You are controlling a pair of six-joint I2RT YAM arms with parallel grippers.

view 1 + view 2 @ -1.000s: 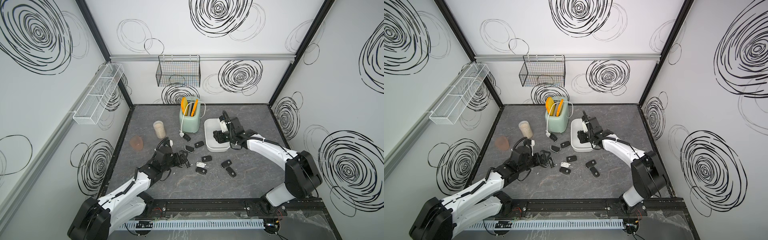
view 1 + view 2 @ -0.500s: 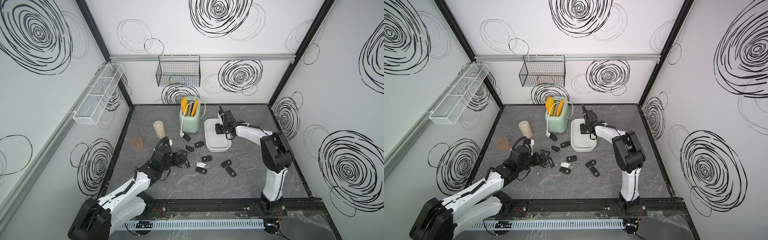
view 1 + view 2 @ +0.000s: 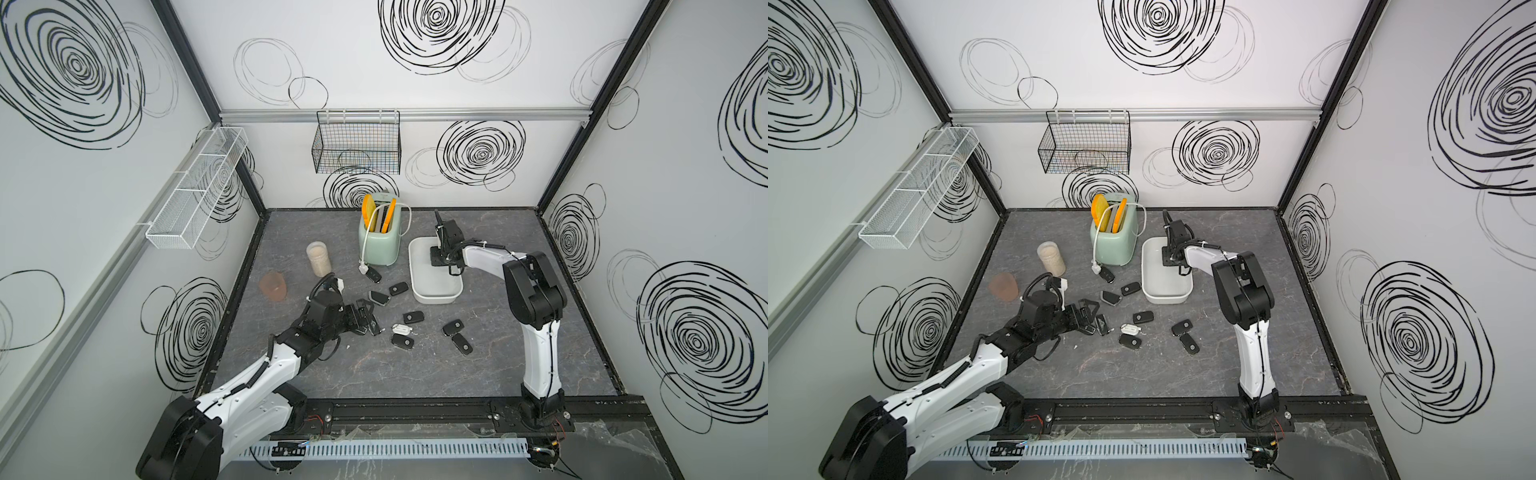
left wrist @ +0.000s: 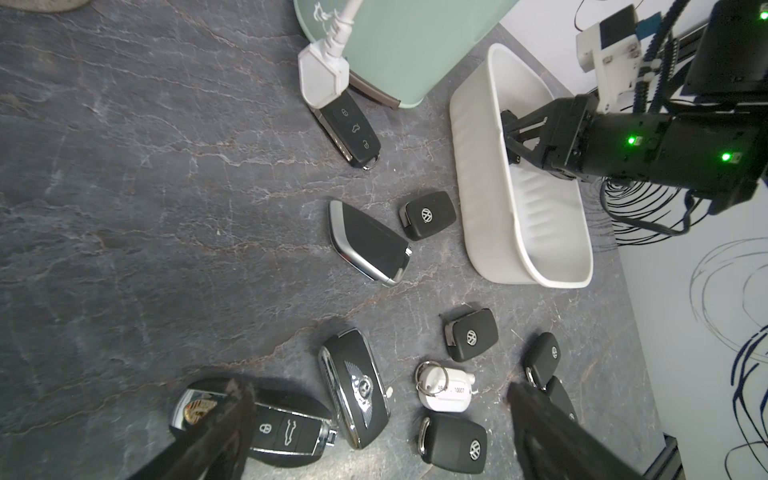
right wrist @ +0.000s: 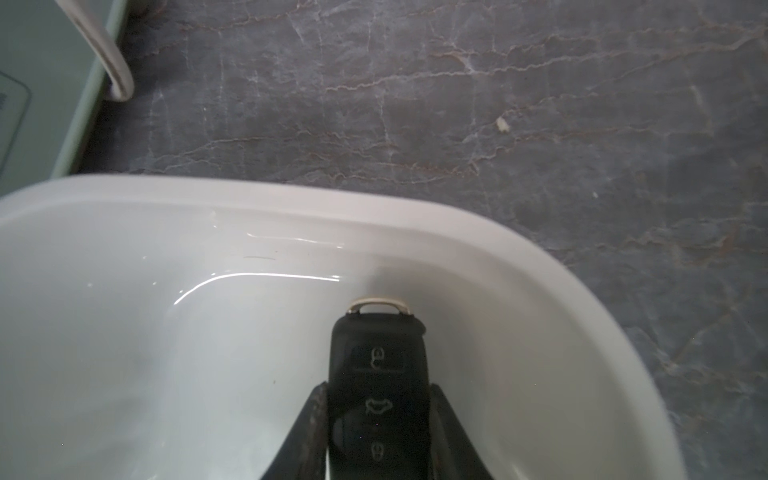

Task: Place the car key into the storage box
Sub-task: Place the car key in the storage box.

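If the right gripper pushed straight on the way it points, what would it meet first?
Probably the storage box: the car key in the right gripper points at its inside wall, close ahead, though depth is unclear.

The tub is looking plain white, the key black; at the tub's ten o'clock a mint-green toaster is holding orange slices; the tabletop is showing grey veined marble.

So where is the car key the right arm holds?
In the right wrist view the car key is inside the storage box, near its back rim, right of the toaster.
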